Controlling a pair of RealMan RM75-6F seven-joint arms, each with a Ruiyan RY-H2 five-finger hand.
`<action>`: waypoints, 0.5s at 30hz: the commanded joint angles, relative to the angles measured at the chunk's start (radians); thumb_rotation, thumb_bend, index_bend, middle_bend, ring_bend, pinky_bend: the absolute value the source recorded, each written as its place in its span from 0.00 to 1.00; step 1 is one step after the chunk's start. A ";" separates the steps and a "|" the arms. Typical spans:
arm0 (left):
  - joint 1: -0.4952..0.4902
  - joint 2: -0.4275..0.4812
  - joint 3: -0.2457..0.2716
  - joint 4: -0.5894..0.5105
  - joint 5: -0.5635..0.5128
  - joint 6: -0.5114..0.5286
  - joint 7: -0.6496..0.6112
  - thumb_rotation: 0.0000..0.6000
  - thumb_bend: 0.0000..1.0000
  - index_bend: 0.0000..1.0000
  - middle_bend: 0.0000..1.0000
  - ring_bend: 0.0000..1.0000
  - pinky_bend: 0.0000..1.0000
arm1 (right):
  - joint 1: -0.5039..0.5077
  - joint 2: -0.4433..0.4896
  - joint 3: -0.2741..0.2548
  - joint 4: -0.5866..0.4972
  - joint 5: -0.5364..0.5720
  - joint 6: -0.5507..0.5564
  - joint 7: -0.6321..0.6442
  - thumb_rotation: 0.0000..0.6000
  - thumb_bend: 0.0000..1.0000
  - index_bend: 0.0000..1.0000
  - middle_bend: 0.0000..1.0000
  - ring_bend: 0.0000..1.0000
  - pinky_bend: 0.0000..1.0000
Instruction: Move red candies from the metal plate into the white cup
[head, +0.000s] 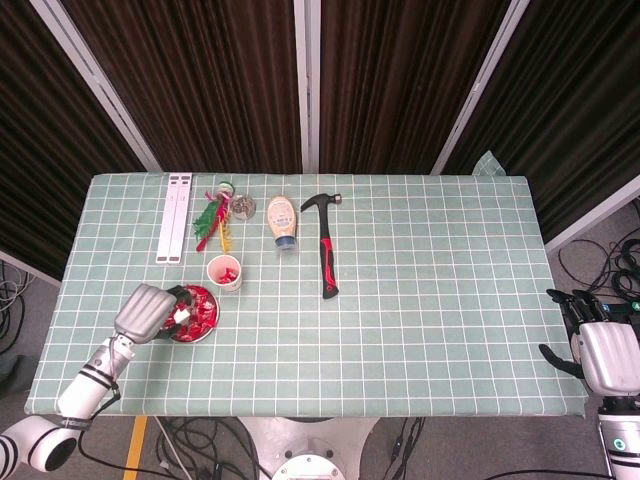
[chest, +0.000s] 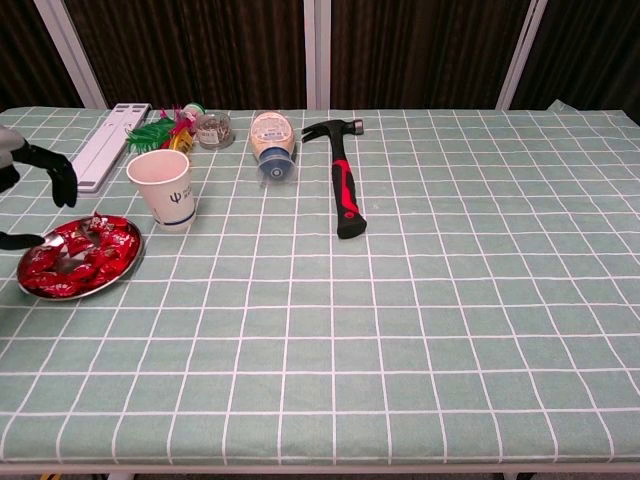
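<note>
A metal plate (head: 206, 333) (chest: 121, 281) heaped with red candies (head: 202, 311) (chest: 88, 256) lies near the table's front left. Just behind it stands the white cup (head: 224, 273) (chest: 163, 188), upright, with red candy showing inside in the head view. My left hand (head: 150, 311) (chest: 33, 190) hovers at the plate's left rim, its fingers (chest: 57, 172) spread above the candies and nothing visibly held. My right hand (head: 604, 352) hangs off the table's right edge with fingers apart, empty; only the head view shows it.
A red-and-black hammer (head: 328, 255) (chest: 345, 190) lies mid-table. A squeeze bottle (head: 283, 222) (chest: 272, 140), a small jar (head: 243, 207) (chest: 212, 130), a colourful bundle (head: 212, 216) and a white bar (head: 172, 230) (chest: 105, 146) sit behind the cup.
</note>
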 joint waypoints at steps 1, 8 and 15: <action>-0.018 -0.029 0.020 0.037 0.044 -0.027 -0.034 1.00 0.26 0.49 0.52 0.90 1.00 | -0.002 0.001 0.000 -0.003 0.001 0.003 -0.004 1.00 0.09 0.20 0.30 0.19 0.46; -0.043 -0.077 0.022 0.098 0.090 -0.047 -0.058 1.00 0.26 0.45 0.47 0.90 1.00 | -0.006 0.004 -0.001 -0.014 0.003 0.006 -0.016 1.00 0.09 0.20 0.30 0.19 0.47; -0.071 -0.106 0.022 0.147 0.106 -0.088 -0.007 1.00 0.27 0.41 0.42 0.89 1.00 | -0.007 0.006 0.000 -0.024 0.005 0.007 -0.030 1.00 0.09 0.20 0.30 0.19 0.47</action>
